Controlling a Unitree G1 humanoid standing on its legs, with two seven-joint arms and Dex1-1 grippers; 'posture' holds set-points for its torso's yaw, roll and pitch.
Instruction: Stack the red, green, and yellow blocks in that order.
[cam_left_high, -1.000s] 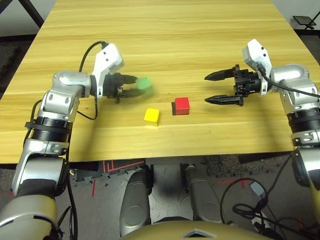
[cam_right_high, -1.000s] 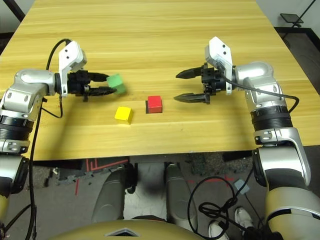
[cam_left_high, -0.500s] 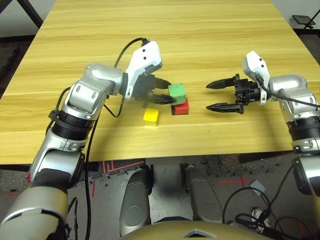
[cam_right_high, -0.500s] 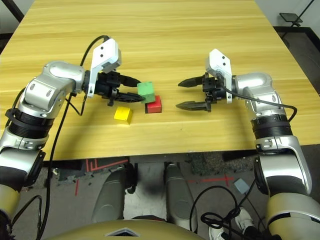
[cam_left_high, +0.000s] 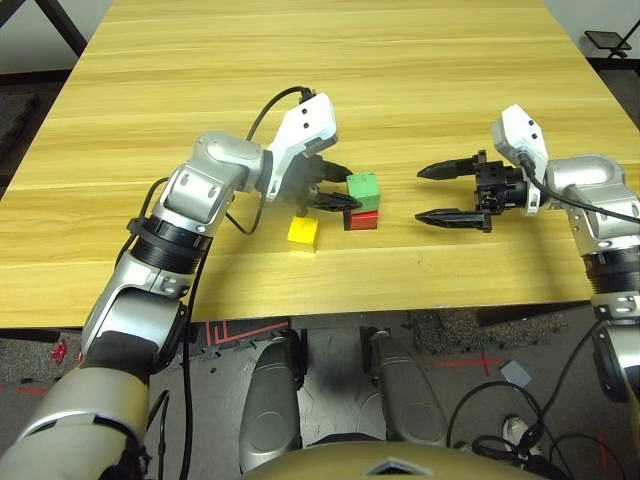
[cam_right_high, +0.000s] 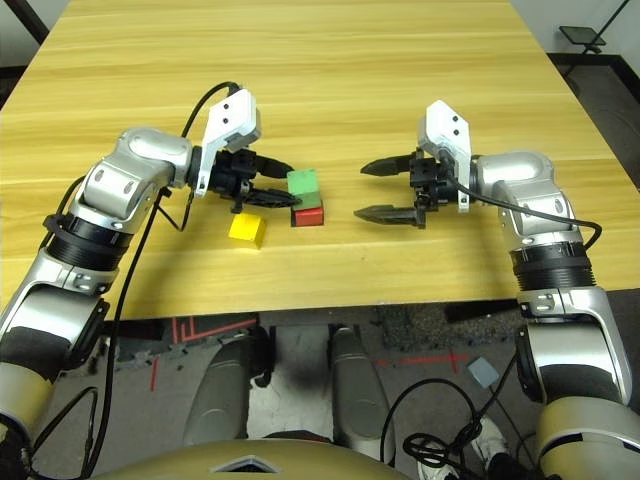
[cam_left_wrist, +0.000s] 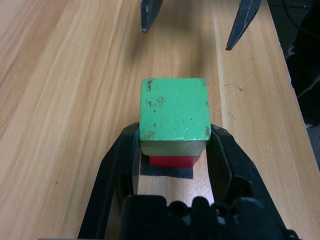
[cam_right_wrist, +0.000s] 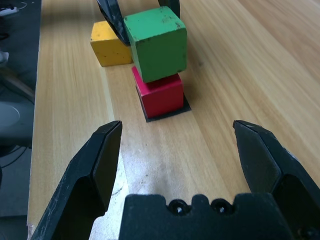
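Two pincers face each other. Left pincer (cam_left_high: 345, 196) grips the green block (cam_left_high: 363, 189) on the red block (cam_left_high: 362, 219). Right pincer (cam_left_high: 432, 193) hangs wide, holding nothing.

Head stereo pair looks forward and down at the table (cam_left_high: 420, 60), both arms in frame. Each wrist cam looks close along its own tool. All views share the green block (cam_left_wrist: 174, 115) over the red block (cam_right_wrist: 159, 92).

Left arm (cam_left_high: 200, 195) bent in from the table's left edge, left gripper (cam_left_high: 338, 190) clamped on the green block (cam_left_high: 363, 187). Right gripper (cam_left_high: 436, 193) spread wide, pointing leftward.
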